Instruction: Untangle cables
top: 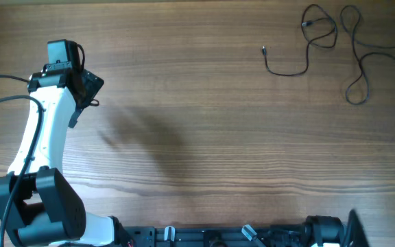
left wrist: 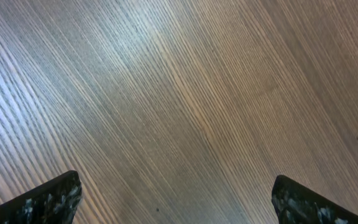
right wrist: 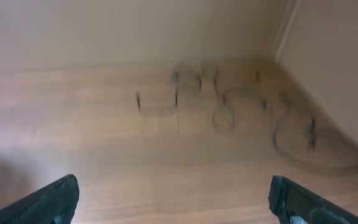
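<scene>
Count: looks like three cables (top: 357,62), though the right wrist view is blurry and one runs off the edge. Thin black cords, looped, small plug ends, lying on the wood-grain table (top: 204,137) at its far right corner. Two grippers, both with jaws spread wide and empty. Left gripper (left wrist: 176,205) sits over bare wood, well apart from the cables. Right gripper (right wrist: 176,202) faces them (right wrist: 214,118) and touches none.
</scene>
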Available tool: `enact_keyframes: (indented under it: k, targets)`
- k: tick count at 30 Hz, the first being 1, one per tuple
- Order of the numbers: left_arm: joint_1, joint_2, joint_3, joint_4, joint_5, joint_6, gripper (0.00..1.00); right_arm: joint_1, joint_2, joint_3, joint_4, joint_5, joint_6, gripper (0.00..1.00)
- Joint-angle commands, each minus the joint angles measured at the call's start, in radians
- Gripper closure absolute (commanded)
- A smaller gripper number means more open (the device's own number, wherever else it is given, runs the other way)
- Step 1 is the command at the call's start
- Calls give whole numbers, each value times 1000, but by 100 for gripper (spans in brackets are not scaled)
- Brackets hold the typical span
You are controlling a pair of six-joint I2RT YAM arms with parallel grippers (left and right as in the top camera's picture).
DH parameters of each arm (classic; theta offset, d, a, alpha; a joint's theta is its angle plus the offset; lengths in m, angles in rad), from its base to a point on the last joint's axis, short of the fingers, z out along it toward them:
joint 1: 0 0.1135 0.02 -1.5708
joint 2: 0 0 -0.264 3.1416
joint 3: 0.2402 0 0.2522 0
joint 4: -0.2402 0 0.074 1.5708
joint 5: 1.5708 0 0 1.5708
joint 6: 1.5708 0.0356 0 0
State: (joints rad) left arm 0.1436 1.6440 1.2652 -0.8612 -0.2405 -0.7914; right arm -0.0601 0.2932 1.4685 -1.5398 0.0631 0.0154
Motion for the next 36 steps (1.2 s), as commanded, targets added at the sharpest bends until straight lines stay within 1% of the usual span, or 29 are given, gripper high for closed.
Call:
enact_keyframes:
  k: [1, 4, 6, 8, 9, 13, 14, 15, 17, 18, 21, 25, 30, 34, 36]
  targets:
    - [3, 2, -3, 0, -6, -9, 0, -4, -53, -10, -45, -4, 13, 0]
    - [3, 2, -3, 0, -6, -9, 0, -4, -75, -23, -68, -4, 11, 0]
    - [3, 2, -3, 0, -6, -9, 0, -4, -107, -40, -50, 11, 7, 0]
    - [3, 2, -3, 0, -6, -9, 0, -4, -168, -100, 121, 6, 10, 0]
    - [3, 2, -3, 0, -6, -9, 0, -4, -191, -140, 180, -4, 8, 0]
    - [3, 2, -3, 0, -6, -9, 0, -4, -290, -413, 475, -132, -77, 0]
    - [3, 2, -3, 0, -6, -9, 0, -4, -286, -509, 579, -195, -115, 0]
    - [3, 2, -3, 0, -6, -9, 0, -4, -288, -558, 628, -220, -122, 0]
    - [3, 2, -3, 0, -6, -9, 0, -4, -288, -704, 777, -249, -121, 0]
    - [3, 2, -3, 0, -6, -9, 0, -4, -288, -800, 881, -285, -121, 0]
    - [3, 2, -3, 0, -6, -9, 0, -4, -289, -959, 1061, -349, -121, 0]
    - [3, 2, -3, 0, -6, -9, 0, -4, -289, -1167, 1305, -372, -121, 0]
    - [3, 2, -3, 0, -6, -9, 0, -4, -289, -1327, 1475, -372, -119, 0]
    - [3, 2, -3, 0, -6, -9, 0, -4, -289, -1375, 1493, -371, -121, 0]
    - [3, 2, -3, 0, -6, -9, 0, -4, -289, -1402, 1528, -371, -120, 0]
